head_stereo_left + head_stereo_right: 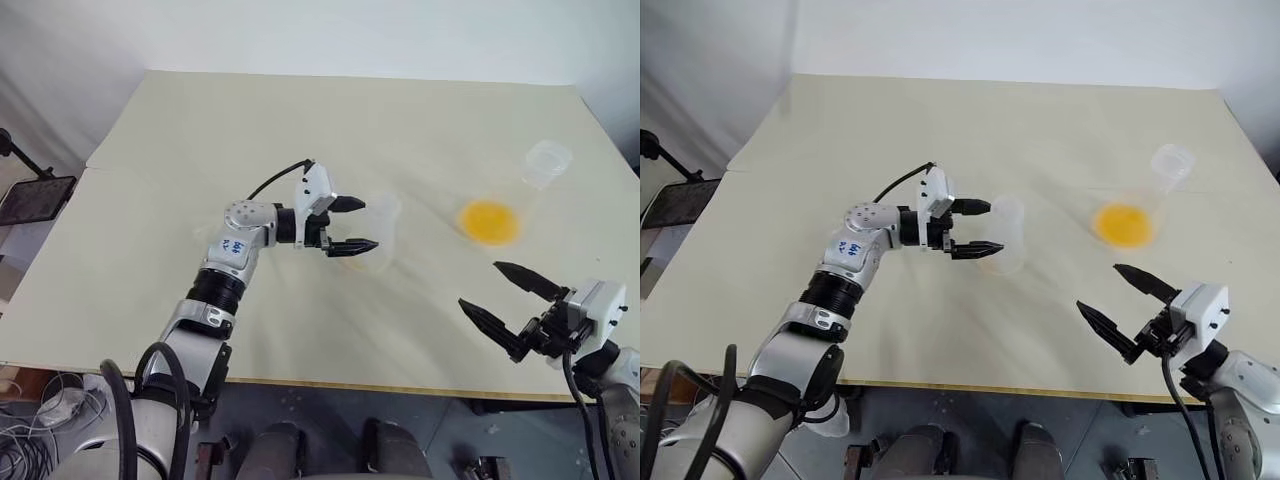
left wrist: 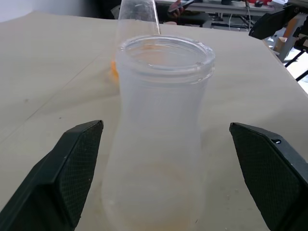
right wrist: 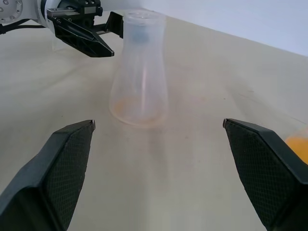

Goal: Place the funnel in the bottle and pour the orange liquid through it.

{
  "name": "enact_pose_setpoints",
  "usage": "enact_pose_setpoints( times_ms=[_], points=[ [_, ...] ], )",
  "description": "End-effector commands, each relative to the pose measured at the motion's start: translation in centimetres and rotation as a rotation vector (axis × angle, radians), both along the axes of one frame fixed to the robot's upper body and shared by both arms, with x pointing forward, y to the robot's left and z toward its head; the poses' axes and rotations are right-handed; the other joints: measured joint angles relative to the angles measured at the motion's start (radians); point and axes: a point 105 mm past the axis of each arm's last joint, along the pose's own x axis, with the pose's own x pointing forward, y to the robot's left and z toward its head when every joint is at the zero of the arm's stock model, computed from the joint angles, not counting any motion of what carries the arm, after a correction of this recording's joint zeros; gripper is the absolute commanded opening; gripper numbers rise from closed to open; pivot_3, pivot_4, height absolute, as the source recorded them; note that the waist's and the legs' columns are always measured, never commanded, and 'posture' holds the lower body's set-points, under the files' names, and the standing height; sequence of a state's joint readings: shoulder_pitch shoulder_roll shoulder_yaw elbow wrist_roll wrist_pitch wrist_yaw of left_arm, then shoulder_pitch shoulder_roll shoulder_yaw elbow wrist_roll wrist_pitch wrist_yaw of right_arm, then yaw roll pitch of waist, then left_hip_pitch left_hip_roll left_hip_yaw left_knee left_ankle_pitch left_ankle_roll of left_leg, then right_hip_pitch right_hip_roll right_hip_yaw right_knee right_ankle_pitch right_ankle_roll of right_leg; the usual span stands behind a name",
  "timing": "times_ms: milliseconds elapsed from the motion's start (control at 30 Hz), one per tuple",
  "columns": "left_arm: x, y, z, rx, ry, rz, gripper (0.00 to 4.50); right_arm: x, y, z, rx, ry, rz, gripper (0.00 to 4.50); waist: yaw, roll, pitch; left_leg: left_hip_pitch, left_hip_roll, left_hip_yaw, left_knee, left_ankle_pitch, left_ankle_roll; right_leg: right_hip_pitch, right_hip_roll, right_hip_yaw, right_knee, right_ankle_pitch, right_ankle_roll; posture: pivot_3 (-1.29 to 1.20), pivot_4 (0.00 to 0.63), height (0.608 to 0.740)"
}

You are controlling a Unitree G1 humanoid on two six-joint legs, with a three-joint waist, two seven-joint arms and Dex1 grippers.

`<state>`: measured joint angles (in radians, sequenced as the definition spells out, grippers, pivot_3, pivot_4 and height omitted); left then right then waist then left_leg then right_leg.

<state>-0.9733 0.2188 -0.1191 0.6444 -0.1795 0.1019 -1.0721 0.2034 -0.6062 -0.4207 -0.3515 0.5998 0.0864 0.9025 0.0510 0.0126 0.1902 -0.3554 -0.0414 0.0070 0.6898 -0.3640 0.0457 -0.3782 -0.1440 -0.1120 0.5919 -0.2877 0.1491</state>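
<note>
Small blue marking on left arm's white forearm casing point(image 1: 231, 247) was too blurred to read; no other text seen.

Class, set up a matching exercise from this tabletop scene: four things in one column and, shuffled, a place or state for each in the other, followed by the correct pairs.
Things
1. bottle
2. orange liquid
3. left gripper
4. right gripper

Places or states
A. open, near the table's front edge, away from everything
B. clear, upright, mid-table
C. open, level, fingers either side of the bottle
D. pooled in a clear vessel towards the right

Pairs: 1-B, 2-D, 3-C, 4-A
</note>
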Motion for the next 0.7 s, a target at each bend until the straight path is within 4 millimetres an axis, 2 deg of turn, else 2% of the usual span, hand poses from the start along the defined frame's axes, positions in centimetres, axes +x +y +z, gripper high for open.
enact_pose_setpoints(
  times_ms=[33, 133, 367, 500, 533, 700],
  points=[
    [0.0, 1.0, 1.7, -0.031, -0.052, 0.015, 4.46, -0.1, -0.2, 1.0, -0.021, -0.045, -0.004, 4.50, -0.002, 0.000, 0.000, 0.000, 0.000, 0.000, 0.000, 0.000, 0.000, 0.000, 0.000, 0.000, 0.000, 0.000, 0.000, 0.00, 0.150, 0.740],
    [-0.1, 2.4, 2.4, -0.028, -0.058, 0.037, 4.46, 0.0, -0.2, 1.0, -0.024, -0.044, -0.001, 4.50, -0.004, 0.000, 0.000, 0.000, 0.000, 0.000, 0.000, 0.000, 0.000, 0.000, 0.000, 0.000, 0.000, 0.000, 0.000, 0.00, 0.150, 0.740],
    [-1.1, 7.2, 2.4, 0.007, -0.102, 0.145, 4.46, -0.1, 0.0, 1.0, -0.026, -0.029, 0.029, 4.50, -0.018, 0.001, 0.000, 0.001, 0.001, -0.001, 0.000, 0.000, 0.000, 0.000, 0.000, 0.001, 0.002, 0.000, 0.000, 0.00, 0.150, 0.740],
    [-2.3, 13.3, 3.6, -0.130, -0.136, 0.348, 4.46, 0.2, 0.1, 0.8, -0.027, -0.011, 0.056, 4.50, -0.026, 0.000, 0.000, 0.001, 0.001, -0.003, 0.001, 0.000, 0.000, 0.000, 0.000, 0.001, 0.002, 0.000, 0.000, 0.00, 0.150, 0.740],
    [-2.6, 14.1, 3.6, -0.144, -0.136, 0.376, 4.46, 0.2, 0.2, 0.8, -0.027, -0.008, 0.061, 4.50, -0.028, 0.001, 0.000, 0.001, 0.001, -0.003, 0.001, 0.000, -0.001, 0.000, 0.000, 0.001, 0.002, 0.000, 0.000, 0.00, 0.150, 0.740],
    [-6.0, 19.5, 1.6, -0.131, -0.127, 0.532, 4.46, 0.9, 0.3, 0.6, -0.025, 0.011, 0.093, 4.50, -0.030, 0.001, 0.000, 0.002, 0.001, -0.003, 0.001, -0.001, -0.002, 0.000, 0.000, 0.003, 0.003, 0.000, 0.000, 0.00, 0.150, 0.740]
  ],
)
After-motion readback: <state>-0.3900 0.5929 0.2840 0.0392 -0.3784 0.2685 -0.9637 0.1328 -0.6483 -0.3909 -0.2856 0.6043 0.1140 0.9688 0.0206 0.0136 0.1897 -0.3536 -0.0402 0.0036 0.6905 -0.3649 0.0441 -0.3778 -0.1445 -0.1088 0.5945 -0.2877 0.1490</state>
